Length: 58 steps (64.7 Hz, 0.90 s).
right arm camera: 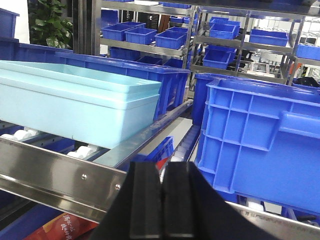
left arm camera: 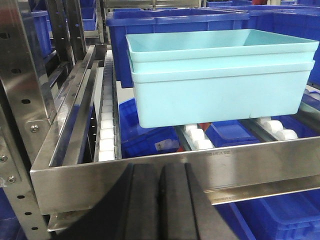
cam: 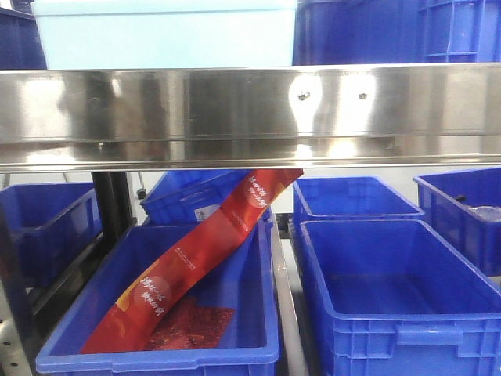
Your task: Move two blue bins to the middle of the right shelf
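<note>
Two pale blue bins (left arm camera: pixel 220 85) sit nested one in the other on the roller track of the upper shelf level, behind its steel front rail (left arm camera: pixel 165 172). They also show at the left in the right wrist view (right arm camera: pixel 75 107) and at the top left of the front view (cam: pixel 164 31). My left gripper (left arm camera: pixel 160 169) is shut and empty, just in front of the rail and below the bins. Lower and to the right of the bins, my right gripper (right arm camera: pixel 163 167) is also shut and empty. Neither gripper appears in the front view.
A dark blue crate (right arm camera: pixel 260 140) stands on the same level right of the pale bins, with more behind. Below the rail (cam: pixel 250 110) are open dark blue crates (cam: pixel 399 290); one (cam: pixel 243 313) holds a long red packet (cam: pixel 196 258). Shelf uprights (left arm camera: pixel 25 100) stand at left.
</note>
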Available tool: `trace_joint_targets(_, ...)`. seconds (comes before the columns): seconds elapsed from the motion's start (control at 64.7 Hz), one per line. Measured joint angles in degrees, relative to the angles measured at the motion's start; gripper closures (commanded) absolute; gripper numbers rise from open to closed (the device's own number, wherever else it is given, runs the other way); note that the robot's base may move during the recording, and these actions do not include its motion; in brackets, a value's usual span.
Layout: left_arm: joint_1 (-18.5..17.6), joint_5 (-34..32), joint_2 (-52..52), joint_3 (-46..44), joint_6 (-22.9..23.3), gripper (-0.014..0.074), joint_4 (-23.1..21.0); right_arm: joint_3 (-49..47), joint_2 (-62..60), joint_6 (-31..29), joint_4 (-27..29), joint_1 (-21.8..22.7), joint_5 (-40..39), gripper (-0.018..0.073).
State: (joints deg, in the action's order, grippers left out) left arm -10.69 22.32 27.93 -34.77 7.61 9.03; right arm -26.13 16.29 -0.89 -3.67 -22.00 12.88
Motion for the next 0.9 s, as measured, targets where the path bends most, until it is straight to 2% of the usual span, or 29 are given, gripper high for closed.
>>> trace_joint_targets(0.324,0.0,0.0,-0.42,0.34,0.0,0.0707,0.0,0.0,0.0,0.0,-0.1,0.0,-0.09,0.0721)
trace_joint_targets(0.417,2.53,-0.29,-3.62,2.65,0.0,0.0707,0.0,0.0,0.0,0.0,-0.1,0.0,-0.09,0.0721)
trace_joint_targets(0.494,5.89,-2.42,-8.46,6.95,-0.34,0.0707,-0.3,0.0,0.0,-0.1,-0.1,0.0,-0.09,0.0721)
trace_joint_targets(0.68,12.19,-10.73,-20.79,22.14,-3.88,0.0707,-5.13,0.0,0.0,-0.1,-0.1,0.0,-0.09,0.0721)
trace_joint_targets(0.803,13.76,-16.74,-26.93,32.36,-4.42,0.0707,-5.91,0.0,0.0,-0.1,-0.1,0.0,-0.09,0.0721)
trace_joint_targets(0.896,14.04,-17.58,-27.47,34.6,-4.51,0.0707,-6.02,0.0,-0.12,-0.1,-0.1,0.0,-0.27,0.0721)
